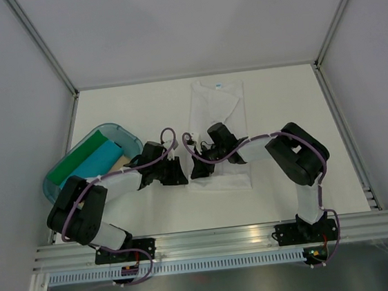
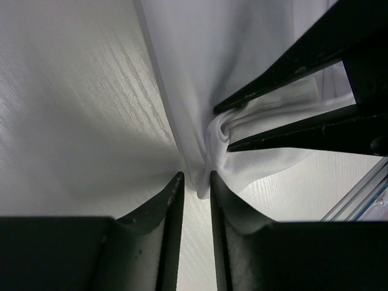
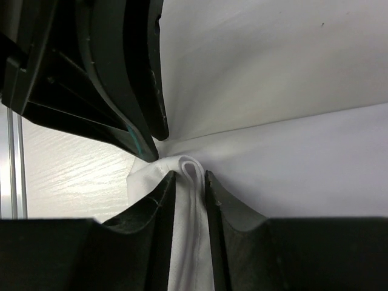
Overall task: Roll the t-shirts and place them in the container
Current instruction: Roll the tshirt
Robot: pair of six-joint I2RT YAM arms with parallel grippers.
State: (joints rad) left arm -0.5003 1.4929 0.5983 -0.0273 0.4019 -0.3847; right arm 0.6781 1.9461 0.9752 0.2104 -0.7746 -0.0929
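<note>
White t-shirt (image 1: 220, 115): spread flat on the middle of the tabletop (image 1: 134, 103), blue neck label (image 1: 218, 85) at the far end, hem toward the arms. Near left corner of the hem bunched up and pulled into creases.

Left claw (image 1: 176, 172): down at that corner from the left side. Narrow, with a point of white cloth caught between the fingertips, as in the left wrist view (image 2: 195, 182). Bare tabletop under the fingers on the left.

Right claw (image 1: 200, 167): just beside the left one, on the shirt itself. Narrow too, nipping a small upright fold of the stitched hem, as in the right wrist view (image 3: 189, 179). Fingers of the two claws nearly touching, cloth gathered between them.

At the left of the tabletop, well apart from the white t-shirt: a see-through teal tub (image 1: 129, 133). Packed side by side inside: green roll (image 1: 79, 160), turquoise roll (image 1: 98, 161), and only a sliver of tan roll (image 1: 116, 166) past the left arm.
</note>
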